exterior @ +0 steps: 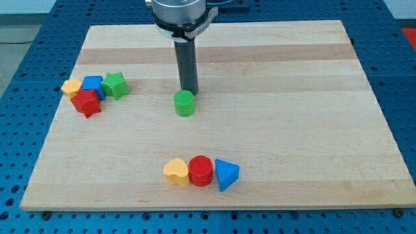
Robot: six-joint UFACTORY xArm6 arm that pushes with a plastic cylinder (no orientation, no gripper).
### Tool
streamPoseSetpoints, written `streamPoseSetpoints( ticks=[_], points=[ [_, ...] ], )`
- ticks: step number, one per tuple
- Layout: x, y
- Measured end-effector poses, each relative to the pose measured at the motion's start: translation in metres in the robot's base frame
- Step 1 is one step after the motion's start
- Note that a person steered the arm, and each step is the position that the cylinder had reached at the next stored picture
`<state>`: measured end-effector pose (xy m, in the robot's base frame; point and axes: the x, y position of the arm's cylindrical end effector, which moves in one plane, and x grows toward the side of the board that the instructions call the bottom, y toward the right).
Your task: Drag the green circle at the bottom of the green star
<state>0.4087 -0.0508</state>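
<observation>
The green circle (184, 103) stands near the middle of the wooden board (292, 130). My tip (188, 90) is just above it in the view, touching or nearly touching its top right edge. The green star (116, 85) lies far to the view's left, at the right end of a small cluster of blocks. The green circle is well to the right of the star and slightly lower in the view.
Next to the star are a blue block (93, 85), a yellow hexagon (71, 86) and a red star (86, 103). Near the view's bottom lie a yellow heart (176, 172), a red circle (201, 171) and a blue triangle (226, 173) in a row.
</observation>
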Motion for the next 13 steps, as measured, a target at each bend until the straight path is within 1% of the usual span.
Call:
streamPoseSetpoints(
  ticks=[2, 3, 5, 6, 8, 10, 11, 13],
  points=[
    [0.021, 0.03],
    [0.039, 0.037],
    [0.039, 0.006],
    [0.056, 0.006],
    [0.053, -0.026],
    [0.034, -0.069],
    [0.026, -0.069],
    [0.022, -0.092]
  ],
)
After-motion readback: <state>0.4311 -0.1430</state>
